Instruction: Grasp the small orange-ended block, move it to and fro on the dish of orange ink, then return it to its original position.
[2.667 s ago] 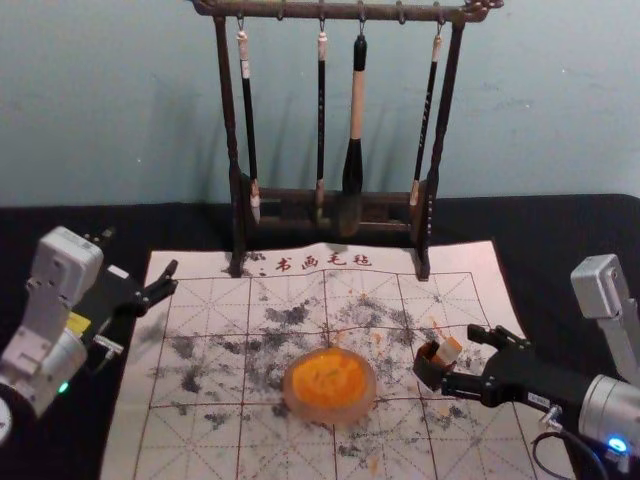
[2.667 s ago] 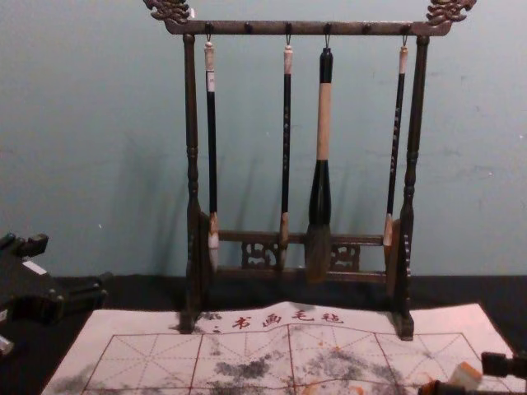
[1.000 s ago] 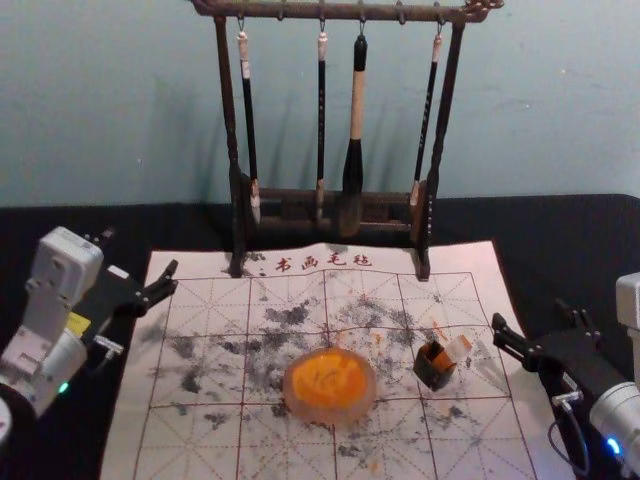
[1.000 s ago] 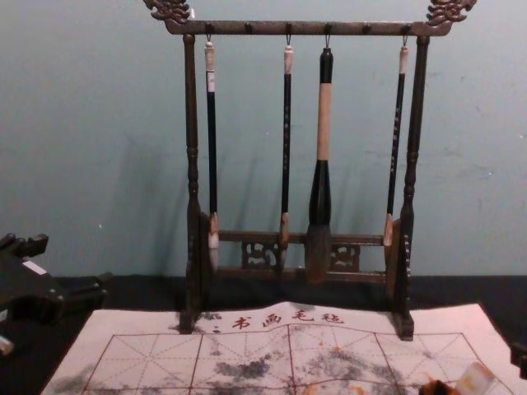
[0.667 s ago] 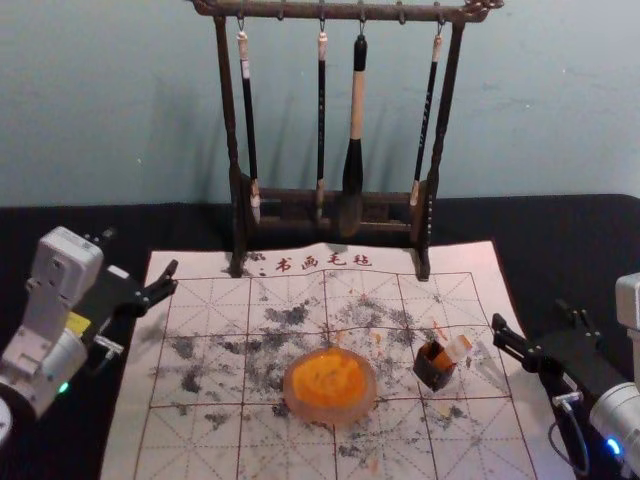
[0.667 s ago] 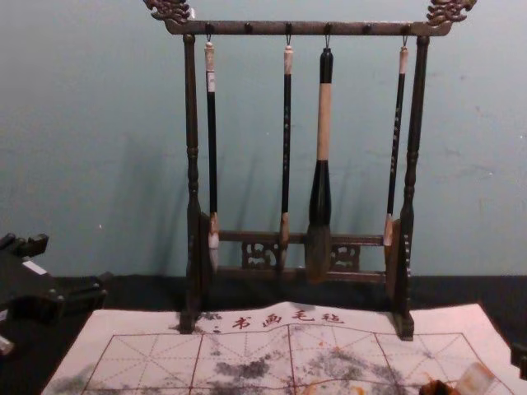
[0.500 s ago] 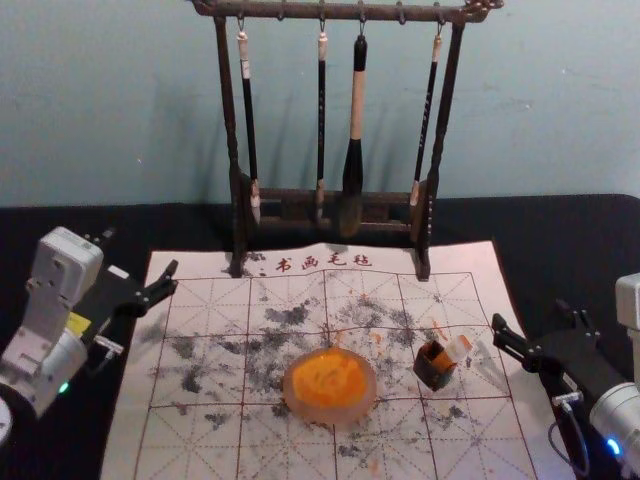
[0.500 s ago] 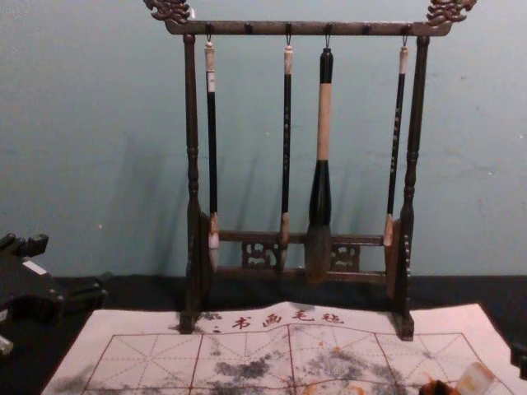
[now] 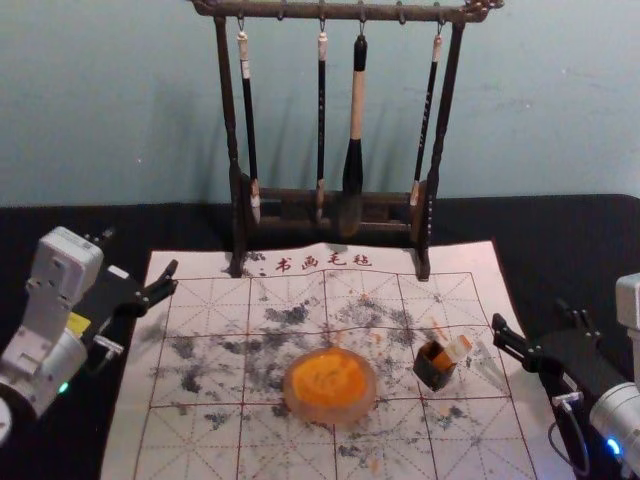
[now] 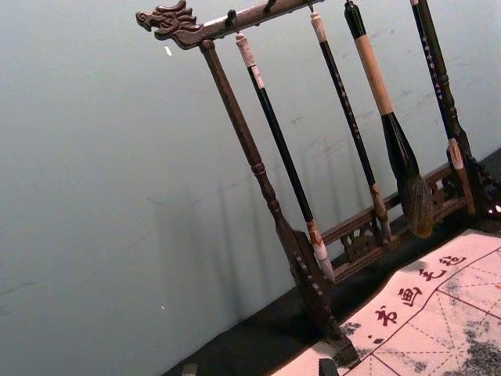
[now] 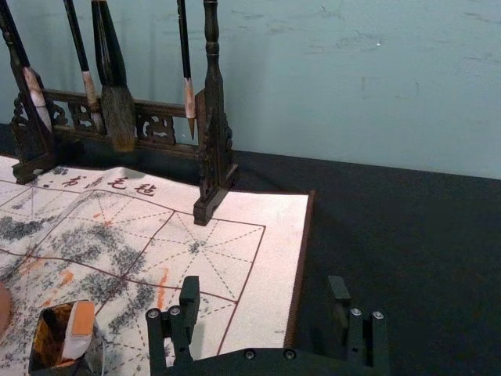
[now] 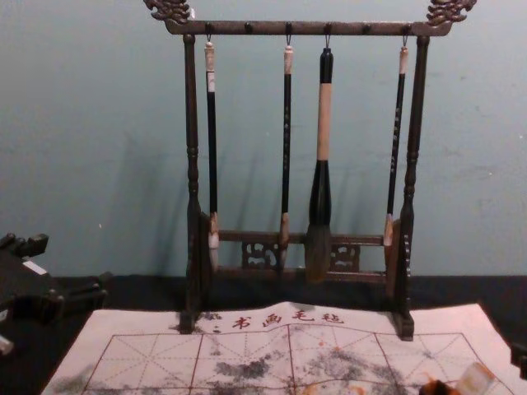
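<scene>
Right pincer (image 11: pixel 264 283) gapes by the mat's (image 9: pixel 205 262) edge; left pincer (image 10: pixel 258 368) idles wide opposite; block (image 9: pixel 456 348) leans in its cup (image 9: pixel 434 374) — likely light, stiff, ink-slick; pinch its pale sides.

The orange-ended block (image 9: pixel 458 348) leans in a box (image 9: pixel 434 372) near the orange-inked dish (image 9: pixel 331 386).

One dark-brown carved wooden brush rack (image 9: pixel 436 150), upright, dragon-head ends. Hung from its top bar, left to right: two slim black-handled brushes (image 9: pixel 248 130) (image 9: pixel 321 120), one thick black-and-tan brush (image 9: pixel 355 120), one further slim black-handled brush (image 9: pixel 427 110). Before the rack, under its front feet: one white cloth mat (image 9: pixel 210 300), red-gridded, red-lettered, smudged grey and orange. Beneath and beside the rack: black table surface (image 9: pixel 560 240). Behind the rack: pale blue-green wall (image 9: pixel 100 100).
</scene>
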